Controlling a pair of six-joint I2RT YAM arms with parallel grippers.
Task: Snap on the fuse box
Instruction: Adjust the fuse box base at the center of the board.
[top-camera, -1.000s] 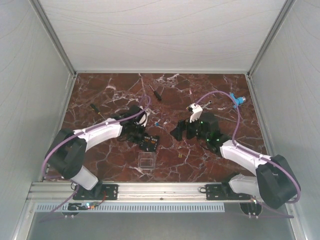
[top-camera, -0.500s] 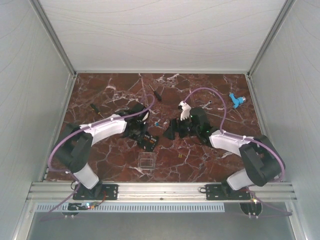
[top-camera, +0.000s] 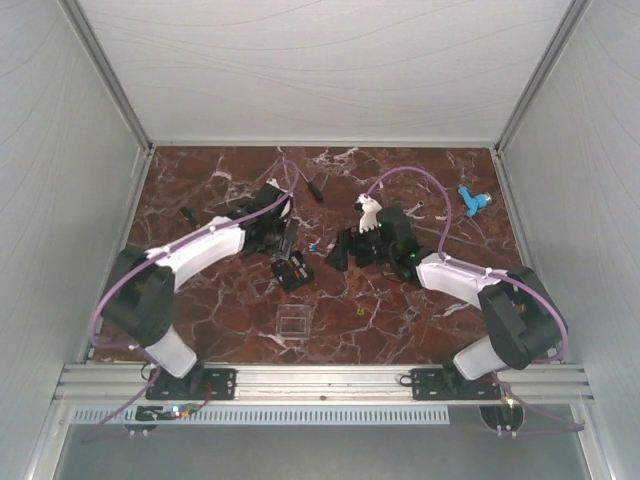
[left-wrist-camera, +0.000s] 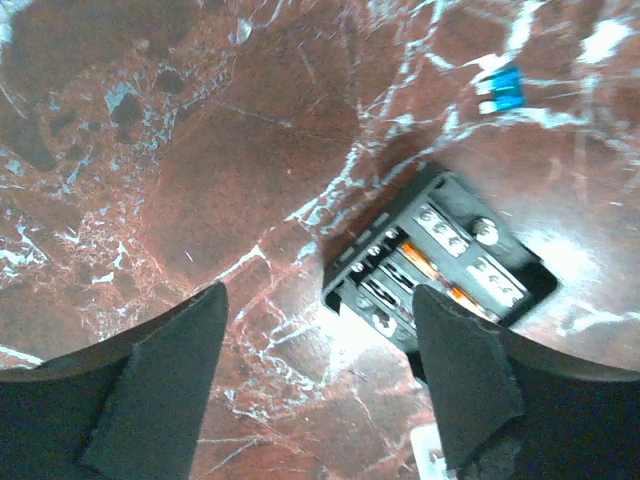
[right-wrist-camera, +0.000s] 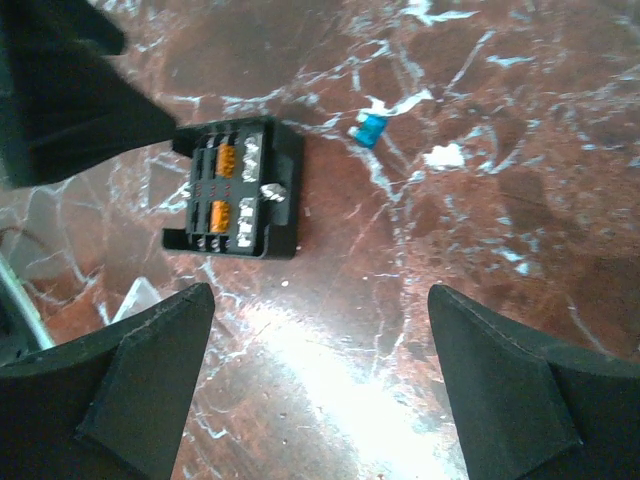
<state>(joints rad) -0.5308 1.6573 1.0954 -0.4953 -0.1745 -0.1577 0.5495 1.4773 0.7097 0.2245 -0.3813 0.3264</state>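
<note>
left wrist: fuse box (left-wrist-camera: 435, 262) near parted left claw (left-wrist-camera: 320, 295)

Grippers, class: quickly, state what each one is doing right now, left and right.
Left gripper: open, holding nothing; the fuse box lies ahead of it.
Right gripper: open, holding nothing.

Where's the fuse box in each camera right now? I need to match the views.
Top external: fuse box, centre, slightly left.
Left wrist: right of centre.
Right wrist: upper left.
Shared landmark: small blue fuse lying near the box in all three.
</note>
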